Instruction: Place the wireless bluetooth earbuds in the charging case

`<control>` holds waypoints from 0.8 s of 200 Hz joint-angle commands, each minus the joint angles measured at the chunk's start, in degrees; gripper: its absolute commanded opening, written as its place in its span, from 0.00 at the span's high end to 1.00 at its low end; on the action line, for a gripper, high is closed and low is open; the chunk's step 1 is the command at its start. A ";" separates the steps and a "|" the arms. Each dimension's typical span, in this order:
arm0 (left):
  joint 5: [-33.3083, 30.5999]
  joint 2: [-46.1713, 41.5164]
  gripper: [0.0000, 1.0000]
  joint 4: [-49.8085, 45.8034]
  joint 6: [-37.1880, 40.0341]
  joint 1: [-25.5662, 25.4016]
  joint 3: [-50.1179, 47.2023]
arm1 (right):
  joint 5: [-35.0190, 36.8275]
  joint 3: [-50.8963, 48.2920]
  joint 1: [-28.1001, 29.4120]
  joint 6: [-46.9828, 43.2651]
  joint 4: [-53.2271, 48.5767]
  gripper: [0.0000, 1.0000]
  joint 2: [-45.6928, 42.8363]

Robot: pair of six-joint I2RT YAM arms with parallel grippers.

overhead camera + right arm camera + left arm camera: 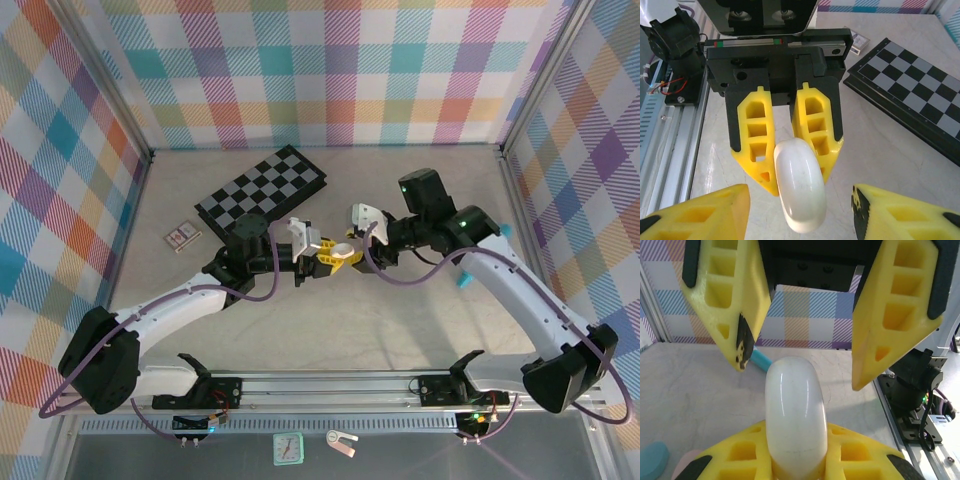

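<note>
A white pebble-shaped charging case (343, 252) hangs closed above the middle of the table, with my left gripper (326, 258) shut on one end of it. From the left wrist, the case (795, 410) rises out of my yellow fingers (860, 455). My right gripper (357, 246) faces it from the right, open. Its fingers (730, 305) stand on either side of the case's free end with a gap on both sides. In the right wrist view the case (800, 185) points toward the camera between my right fingertips (700, 212). The earbuds are out of view.
A folded chessboard (262, 190) lies at the back left of centre, a small card box (181, 236) to its left. On the table to the right lie a teal rod (760, 361), a teal rounded piece (652, 460) and a pink one (684, 465).
</note>
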 commanded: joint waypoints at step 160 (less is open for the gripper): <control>-1.34 -2.43 0.50 3.51 -1.89 0.43 -0.53 | 0.60 -3.71 -1.66 2.72 3.47 0.78 -0.65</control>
